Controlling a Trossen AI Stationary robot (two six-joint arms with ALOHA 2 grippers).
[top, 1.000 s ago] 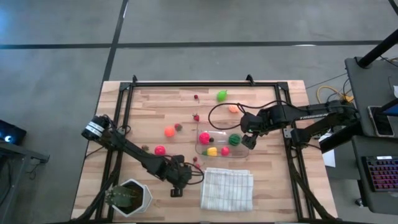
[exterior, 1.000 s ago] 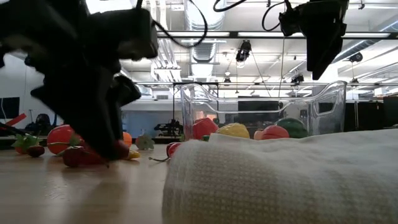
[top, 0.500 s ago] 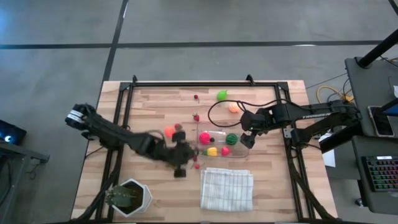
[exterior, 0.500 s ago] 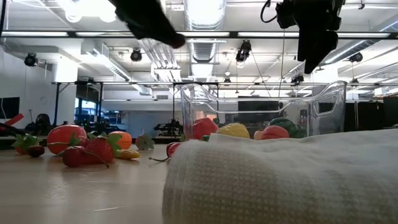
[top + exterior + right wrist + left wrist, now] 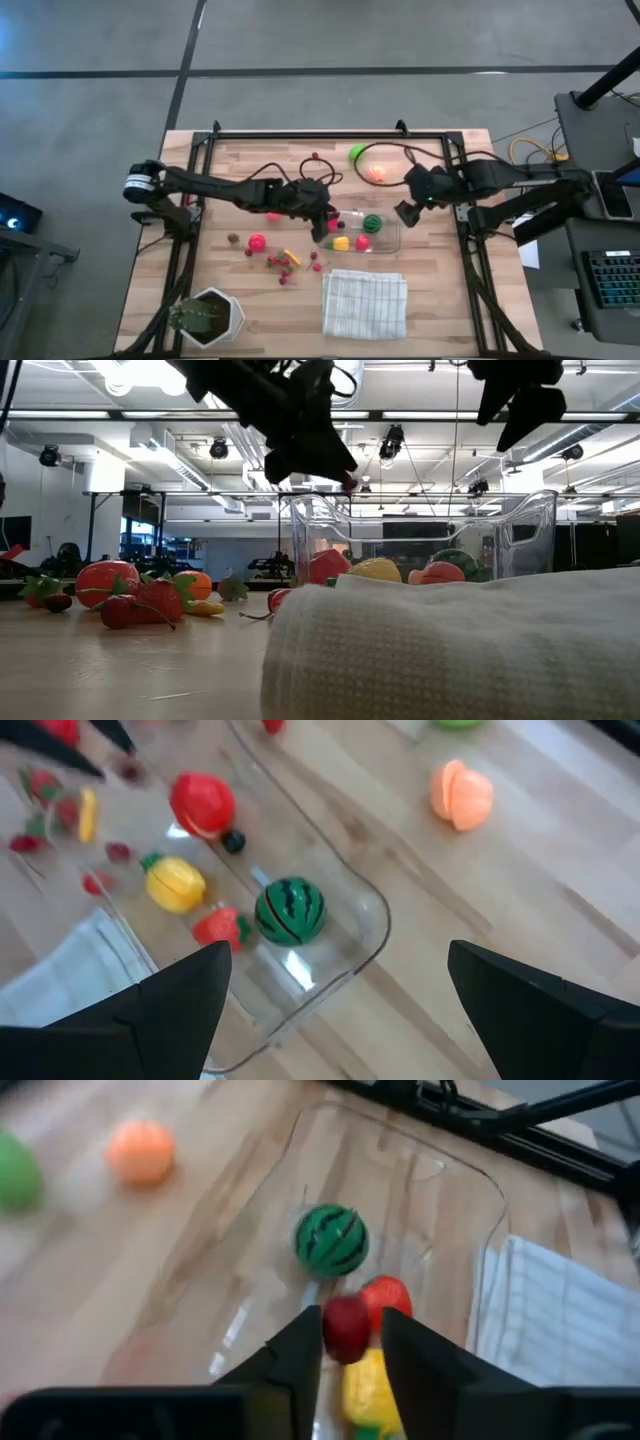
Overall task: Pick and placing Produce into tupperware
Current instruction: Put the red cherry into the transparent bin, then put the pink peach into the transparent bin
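You had one tupperware (image 5: 385, 236) holding five produce pieces; the left gripper (image 5: 350, 1342), above it, pinched a red berry (image 5: 346, 1327).

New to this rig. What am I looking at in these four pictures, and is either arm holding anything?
Two dark robot arms work at a wooden table, each ending in a two-finger pincer. One picture looks straight down, one looks level across the tabletop, and two come from cameras on the wrists.

The left pincer hangs over the clear tupperware with a small dark red berry between its fingers. Inside lie a striped green ball, a yellow piece and red pieces. The right pincer waits wide open and empty by the tupperware's far end.

Loose produce lies around: an orange fruit, a green one, a pink ball and small berries. Nearer the front are a folded white cloth and a potted plant.
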